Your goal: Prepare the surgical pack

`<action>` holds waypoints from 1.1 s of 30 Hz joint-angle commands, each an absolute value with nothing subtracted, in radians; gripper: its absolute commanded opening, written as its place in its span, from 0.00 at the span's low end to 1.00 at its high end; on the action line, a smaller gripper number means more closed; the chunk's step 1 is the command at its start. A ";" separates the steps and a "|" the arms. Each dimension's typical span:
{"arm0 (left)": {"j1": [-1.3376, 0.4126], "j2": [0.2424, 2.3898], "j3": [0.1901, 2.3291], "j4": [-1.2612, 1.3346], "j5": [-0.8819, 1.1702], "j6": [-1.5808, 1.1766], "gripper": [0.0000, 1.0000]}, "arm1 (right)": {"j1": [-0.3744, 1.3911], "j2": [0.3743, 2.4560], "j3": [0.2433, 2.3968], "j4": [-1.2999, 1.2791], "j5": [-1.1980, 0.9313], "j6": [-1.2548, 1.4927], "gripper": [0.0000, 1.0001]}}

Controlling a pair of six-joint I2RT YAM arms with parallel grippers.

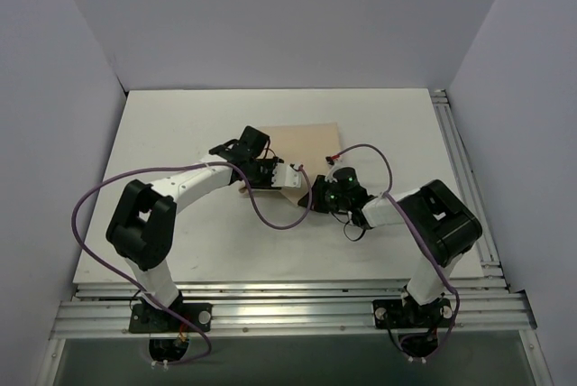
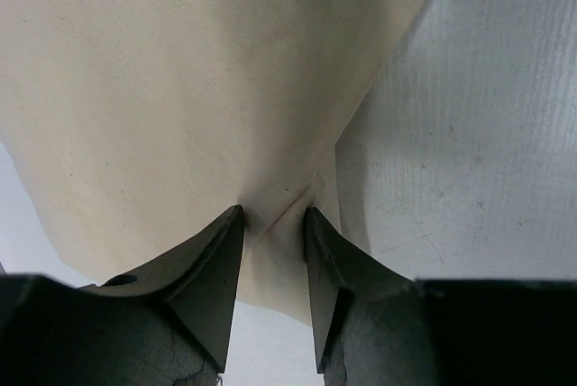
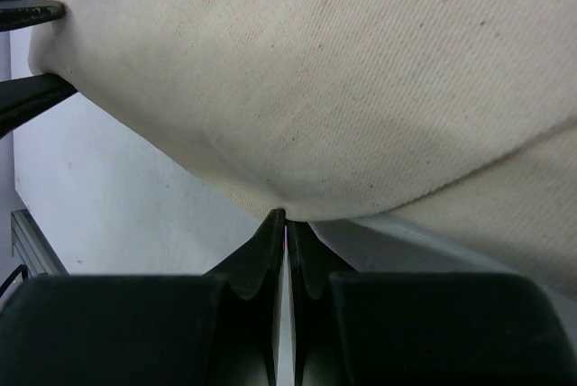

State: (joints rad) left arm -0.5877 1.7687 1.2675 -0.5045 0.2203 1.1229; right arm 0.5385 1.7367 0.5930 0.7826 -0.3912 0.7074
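Left wrist view: looks mid-fold, gathering the near edge of the cloth sheet (image 2: 180, 88) off the bench (image 2: 469, 133). Straddling a raised crease with the left claw (image 2: 273, 224), jaws part-open, not clamped yet. Pinching the hem, seemingly, in the closed right claw (image 3: 282, 219). Next: needs clamping left, then carrying both corners across evenly.

Cloth (image 1: 306, 141): plain tan-beige, unprinted, fine diagonal weave, few faint dark specks; table (image 1: 180, 133): white; arms (image 1: 194, 183): white links, black joints; fingers (image 2: 212, 287): matt black; cables (image 1: 76, 216): purple; rails (image 1: 297, 314): silver; walls (image 1: 270, 16): pale lavender-grey.
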 commanded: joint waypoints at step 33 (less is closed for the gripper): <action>-0.598 1.727 1.193 -0.457 0.222 1.287 0.52 | 0.538 1.838 0.623 0.890 -0.422 0.767 0.00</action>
State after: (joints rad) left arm -0.5922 1.7203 1.1973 -0.5106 0.2203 1.2533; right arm 0.5365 1.8172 0.6037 0.8799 -0.4061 0.7628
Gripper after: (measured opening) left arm 0.521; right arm 0.002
